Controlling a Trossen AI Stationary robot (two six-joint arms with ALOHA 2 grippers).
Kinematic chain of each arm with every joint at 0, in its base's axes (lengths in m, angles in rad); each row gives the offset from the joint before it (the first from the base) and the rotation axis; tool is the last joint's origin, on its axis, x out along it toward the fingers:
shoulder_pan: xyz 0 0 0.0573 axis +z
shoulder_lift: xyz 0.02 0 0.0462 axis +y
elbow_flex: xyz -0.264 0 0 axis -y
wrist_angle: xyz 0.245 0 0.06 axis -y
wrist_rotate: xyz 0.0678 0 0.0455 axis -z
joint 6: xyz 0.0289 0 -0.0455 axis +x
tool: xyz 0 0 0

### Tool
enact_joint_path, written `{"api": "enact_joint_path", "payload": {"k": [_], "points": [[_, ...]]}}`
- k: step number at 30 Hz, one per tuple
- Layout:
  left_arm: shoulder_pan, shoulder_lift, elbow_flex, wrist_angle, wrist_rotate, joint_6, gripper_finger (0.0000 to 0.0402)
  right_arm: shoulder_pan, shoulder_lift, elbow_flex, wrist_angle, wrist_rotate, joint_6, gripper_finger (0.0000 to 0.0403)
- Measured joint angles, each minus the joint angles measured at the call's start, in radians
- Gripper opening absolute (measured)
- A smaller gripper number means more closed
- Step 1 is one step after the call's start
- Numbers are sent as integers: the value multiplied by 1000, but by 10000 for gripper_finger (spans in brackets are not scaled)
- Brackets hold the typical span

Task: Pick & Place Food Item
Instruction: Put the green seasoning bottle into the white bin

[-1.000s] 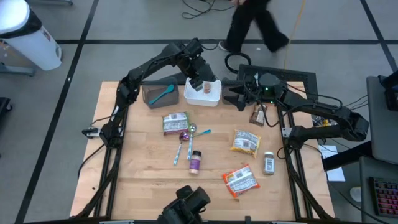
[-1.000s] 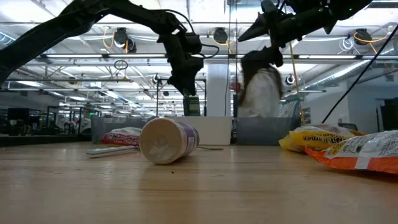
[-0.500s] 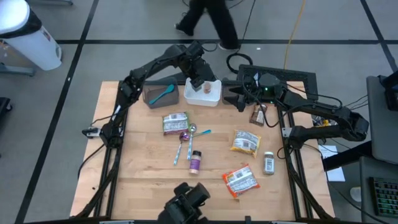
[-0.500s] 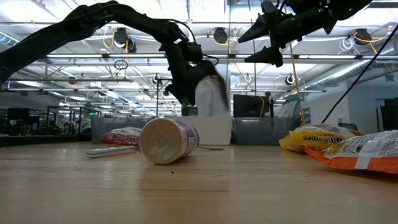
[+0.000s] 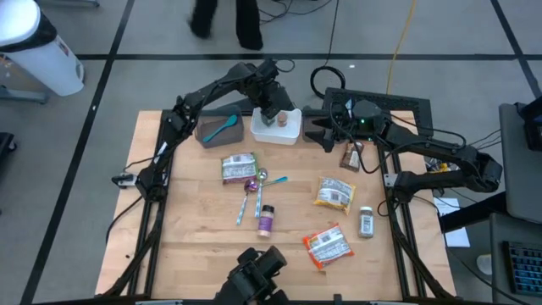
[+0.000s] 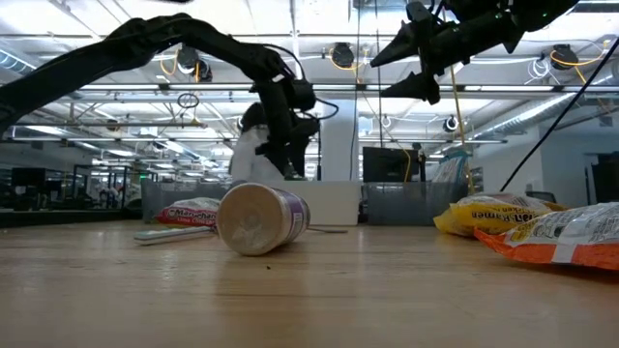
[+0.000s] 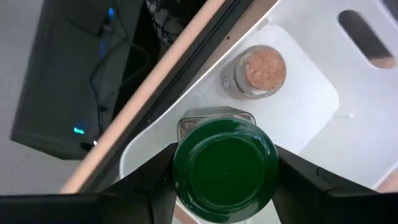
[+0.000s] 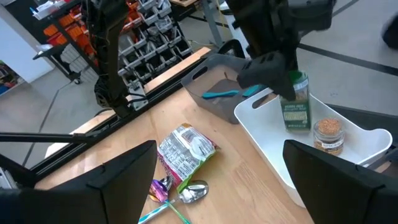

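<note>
High view: I log the left gripper (image 5: 269, 108) over the white bin (image 5: 292, 133) at the table's far edge, pinching a green-lidded spice jar (image 5: 272, 116). The grey bin (image 5: 209, 135) beside it holds a teal utensil (image 5: 222, 129). The right gripper (image 5: 317, 129) waits just right of the white bin, fingers spread, holding nothing. On the wooden table (image 5: 195, 220) I count a green snack packet (image 5: 239, 167), a yellow packet (image 5: 334, 194), an orange packet (image 5: 328, 246), spoons (image 5: 254, 185), a purple-labelled bottle (image 5: 266, 221) and a small shaker (image 5: 366, 222).

Low view: I see the purple-labelled bottle (image 6: 262, 218) lying on its side in front, with the left arm (image 6: 280, 111) lowered behind it toward the white bin (image 6: 334, 203).

Left wrist view: my fingers clamp the jar's green lid (image 7: 224, 169) inside the white bin (image 7: 311, 112), beside a jar of pinkish granules (image 7: 255, 71).

Right wrist view: I note the green-lidded spice jar (image 8: 296, 102) upright in the white bin (image 8: 267, 146), held from above, with the pinkish jar (image 8: 328, 135) next to it.
</note>
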Motion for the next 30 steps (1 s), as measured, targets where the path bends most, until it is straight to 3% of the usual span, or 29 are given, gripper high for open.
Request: {"api": "enact_joint_path", "payload": {"k": [30], "points": [[-12,26,1,23,-19,-20,209,-2,0,1,-7,2,-17,341]]}}
